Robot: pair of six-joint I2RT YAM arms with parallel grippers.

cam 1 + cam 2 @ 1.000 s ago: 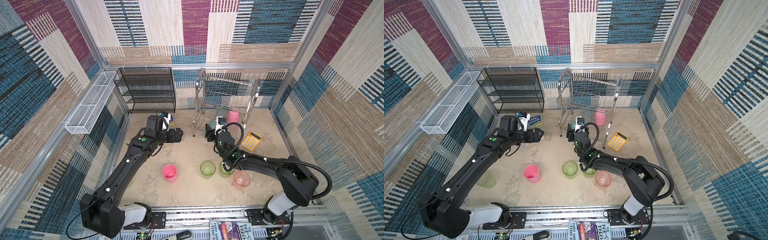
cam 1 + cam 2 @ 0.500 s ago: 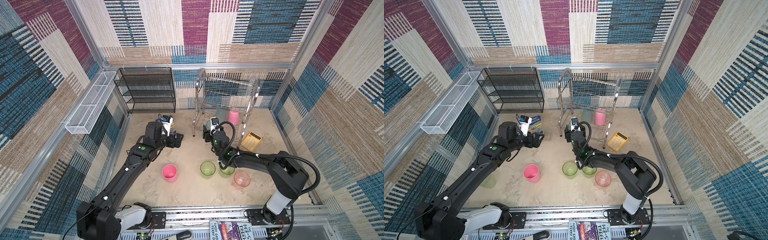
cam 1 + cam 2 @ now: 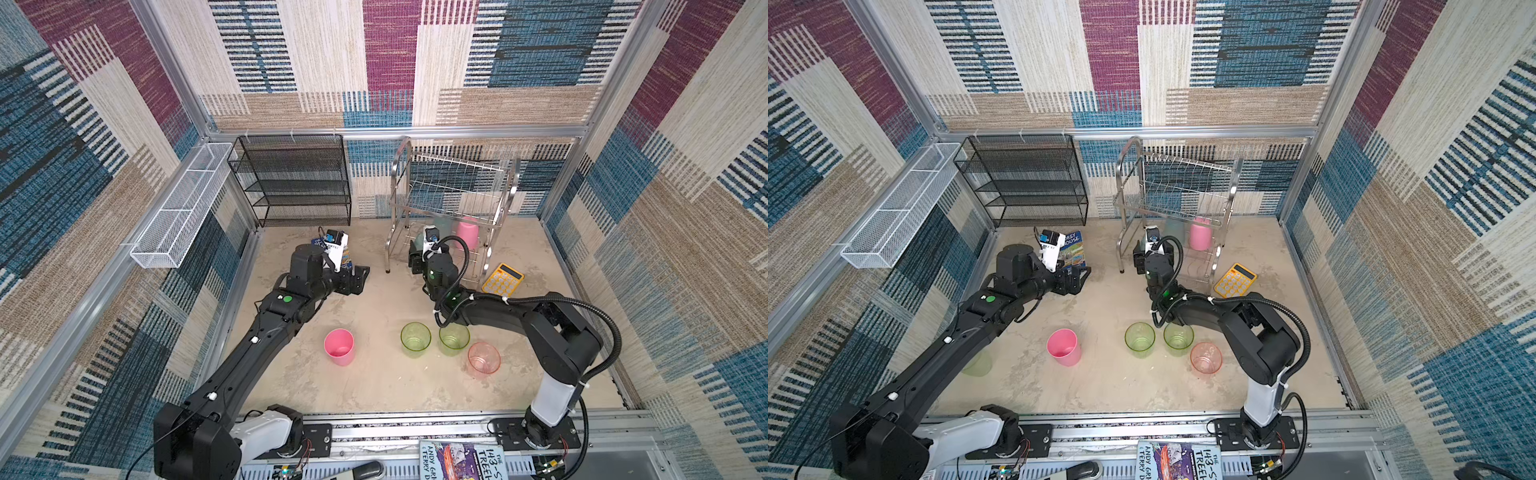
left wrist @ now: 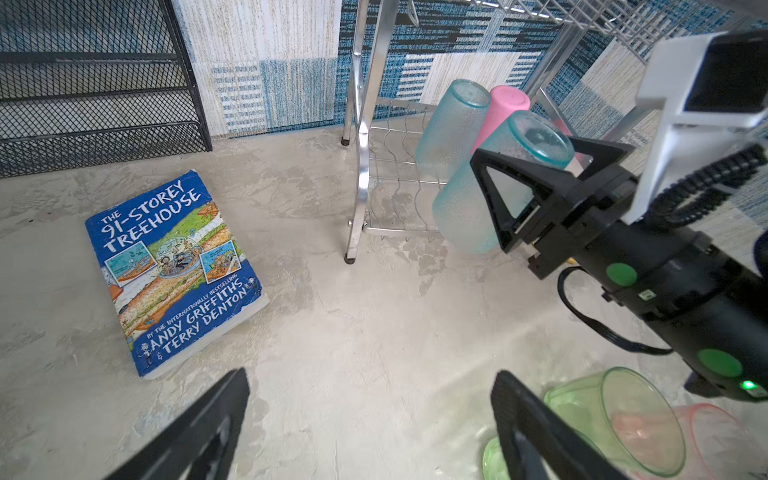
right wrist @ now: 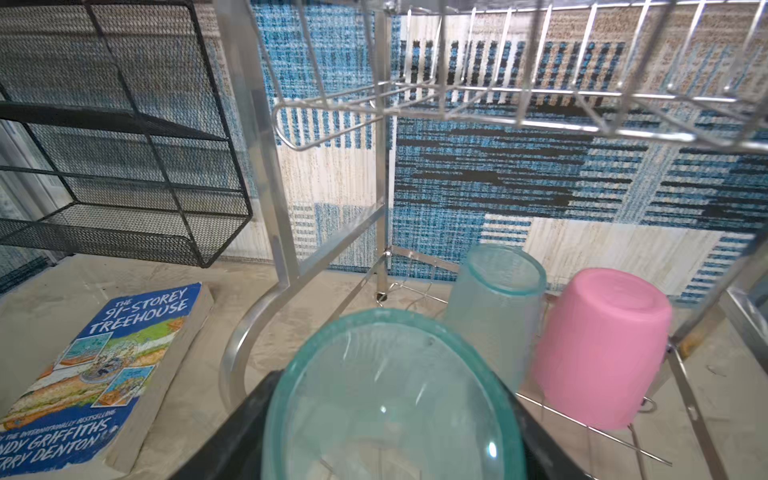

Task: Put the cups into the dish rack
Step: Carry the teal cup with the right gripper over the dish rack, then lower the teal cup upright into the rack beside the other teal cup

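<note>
The steel dish rack [image 3: 453, 199] [image 3: 1177, 195] stands at the back, right of the middle. My right gripper [image 5: 390, 419] is shut on a see-through teal cup [image 5: 386, 399] [image 4: 478, 199], holding it tilted at the front left of the rack's lower tier. A second teal cup [image 5: 496, 299] and a pink cup [image 5: 598, 345] rest upside down on that tier. On the floor stand a pink cup [image 3: 340, 347], two yellow-green cups [image 3: 415, 338] [image 3: 454, 338] and a salmon cup [image 3: 484, 359]. My left gripper [image 4: 370, 376] [image 3: 361, 278] is open and empty, well above bare floor left of the rack.
A blue paperback [image 4: 174, 270] lies on the floor by the left gripper. A black mesh shelf unit [image 3: 291, 178] stands at the back left, a white mesh basket [image 3: 178, 208] hangs on the left wall. A yellow calculator [image 3: 503, 279] lies right of the rack. Another yellow-green cup [image 3: 978, 365] shows beside the left arm.
The left arm turned its hand a little, nearly in place, with its gripper still open. The right arm's elbow swung inward and carried the teal cup slightly closer to the rack.
</note>
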